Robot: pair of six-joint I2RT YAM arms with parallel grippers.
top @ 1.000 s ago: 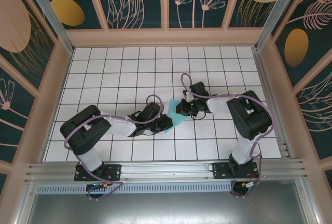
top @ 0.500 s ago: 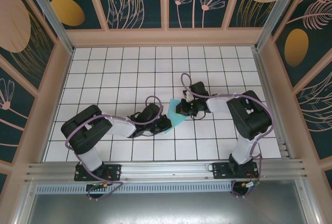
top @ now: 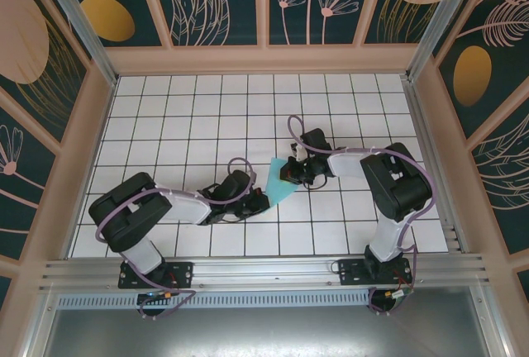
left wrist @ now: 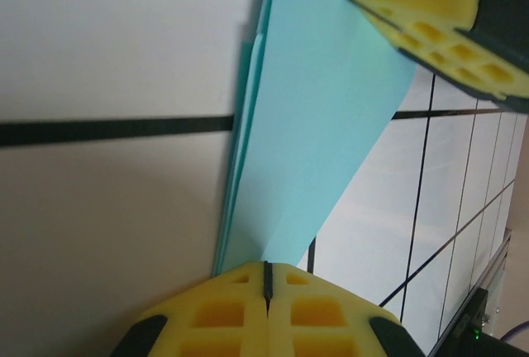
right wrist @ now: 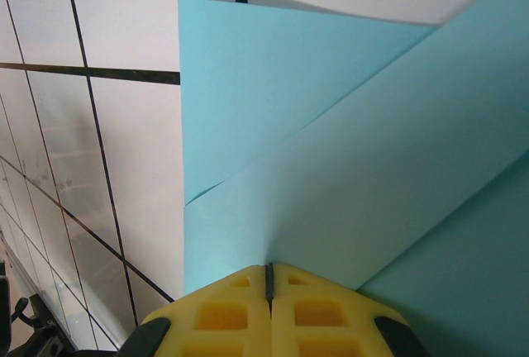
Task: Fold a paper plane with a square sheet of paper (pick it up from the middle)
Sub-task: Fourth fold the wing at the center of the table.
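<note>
The light-blue square sheet of paper (top: 278, 182), folded into overlapping layers, lies between the two grippers in the middle of the tiled table. My left gripper (top: 261, 201) is shut on its near left end. In the left wrist view the yellow pads (left wrist: 231, 307) meet on the paper (left wrist: 331, 126), which stands up along a fold. My right gripper (top: 288, 174) is shut on the far right edge. In the right wrist view its pads (right wrist: 322, 311) pinch a diagonal flap of the paper (right wrist: 347, 167). The right gripper's yellow pad (left wrist: 430, 10) also shows in the left wrist view, at the top right.
A white grid-tiled table (top: 198, 117) is boxed in by wooden-framed patterned walls (top: 264, 51). An aluminium rail (top: 264, 270) runs along the near edge by the arm bases. Open tiles lie behind and to both sides of the paper.
The left gripper has closed fully on the paper's near end. The left arm has dropped lower, with its elbow shifted to the left. The right arm holds still.
</note>
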